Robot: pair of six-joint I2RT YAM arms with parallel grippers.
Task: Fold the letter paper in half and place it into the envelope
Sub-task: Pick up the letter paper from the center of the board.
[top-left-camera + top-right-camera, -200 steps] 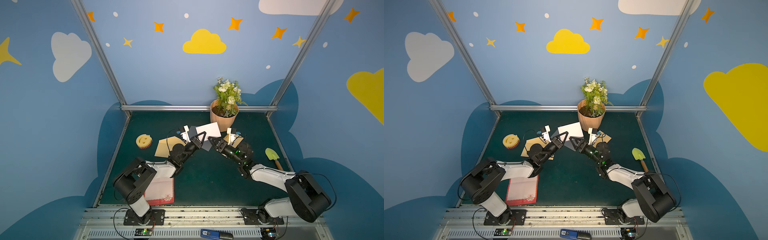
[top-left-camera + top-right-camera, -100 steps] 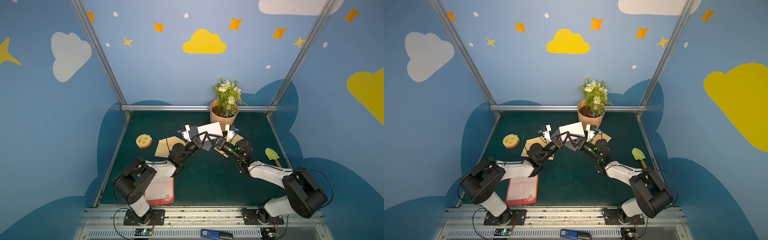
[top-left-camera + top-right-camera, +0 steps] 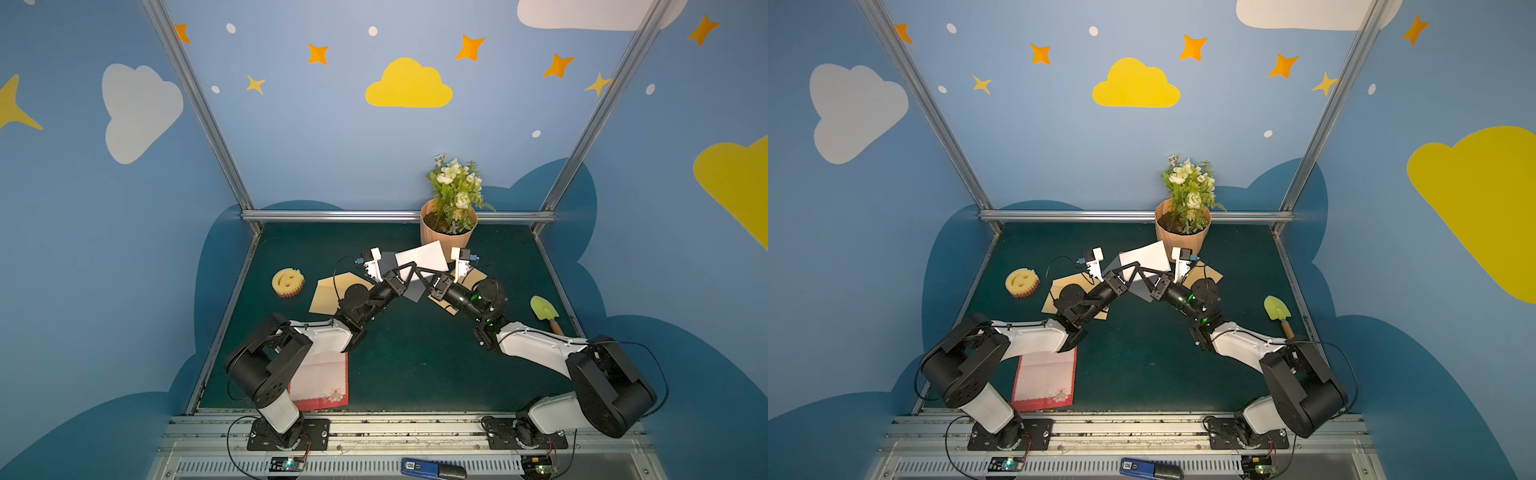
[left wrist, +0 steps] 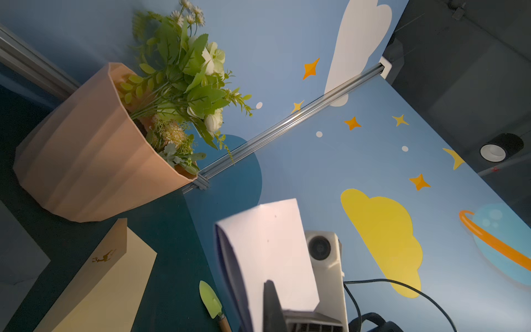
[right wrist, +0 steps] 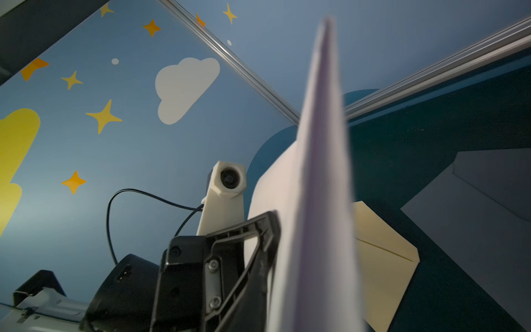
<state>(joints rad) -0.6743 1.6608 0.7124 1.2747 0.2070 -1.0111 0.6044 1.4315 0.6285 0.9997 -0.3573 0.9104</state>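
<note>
- In both top views the letter paper (image 3: 424, 255) (image 3: 1146, 254), white and folded, hangs in the air over the back of the green table (image 3: 415, 357), just in front of the flower pot (image 3: 446, 232).
- The left pincer (image 3: 411, 267) and the right pincer (image 3: 423, 273) meet tip to tip at its lower edge. Both look clamped on it.
- A left tan envelope (image 3: 326, 295) and a right tan envelope (image 3: 478, 276) lie flat on the table, one under each arm.
- In the left wrist view the letter paper (image 4: 270, 250) stands up, and one black finger (image 4: 270, 301) lies flat on it. The right tan envelope (image 4: 100, 276), with a small gold deer mark, lies beside the flower pot (image 4: 86, 149). A green toy shovel (image 4: 211, 299) is near.
- In the right wrist view the letter paper (image 5: 316, 201) shows edge-on and blurry, hiding the right pincer's own fingers. The left pincer's finger (image 5: 271, 227) presses on its side.
</note>
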